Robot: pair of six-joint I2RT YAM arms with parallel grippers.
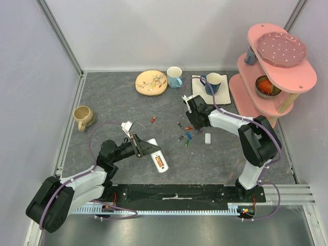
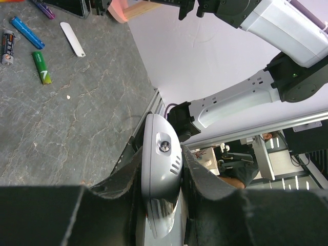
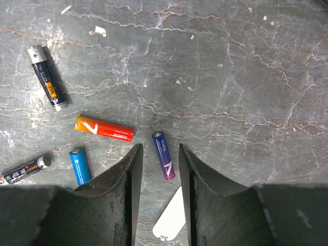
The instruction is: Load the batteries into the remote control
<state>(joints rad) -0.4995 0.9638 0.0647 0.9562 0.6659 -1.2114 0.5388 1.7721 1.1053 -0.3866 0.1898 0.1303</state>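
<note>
The remote control (image 1: 158, 158) is white and slim. It is held up above the grey bench (image 1: 113, 102). Its back is open, and one battery in the slot (image 1: 160, 163) shows orange. The left end effector (image 2: 163, 166) is closed tight on one end of the remote control, with a finger on each side.

To the right of the remote control, loose batteries (image 1: 185, 136) lie scattered on the bench. The right end effector (image 3: 159, 149) hangs low over them. Its fingers are apart and it holds nothing. A purple battery (image 3: 164, 155) lies between the two fingers and touches neither one. Close by are an orange-red battery (image 3: 104, 128), a blue battery (image 3: 79, 165), a green battery (image 2: 42, 67) and two dark grey batteries (image 3: 47, 78). The right arm leans over the pile and hides part of it from above. A small white lid (image 1: 207, 137) lies farther right, past the pile. One red battery (image 1: 153, 119) lies alone behind the remote control.

Far behind the remote control are a wooden plate (image 1: 151, 82) with a painted twig, a blue mug (image 1: 175, 77), and a dark blue mug (image 1: 212, 82) on a white cloth (image 1: 221, 95). A tan mug (image 1: 83, 117) stands to its left. Far to its right is a pink shelf (image 1: 287, 77) with a dotted pink plate (image 1: 281, 48) on top.

The batteries have tiny print, and the orange-red one has a white mark like a V. The words are too small to read.
</note>
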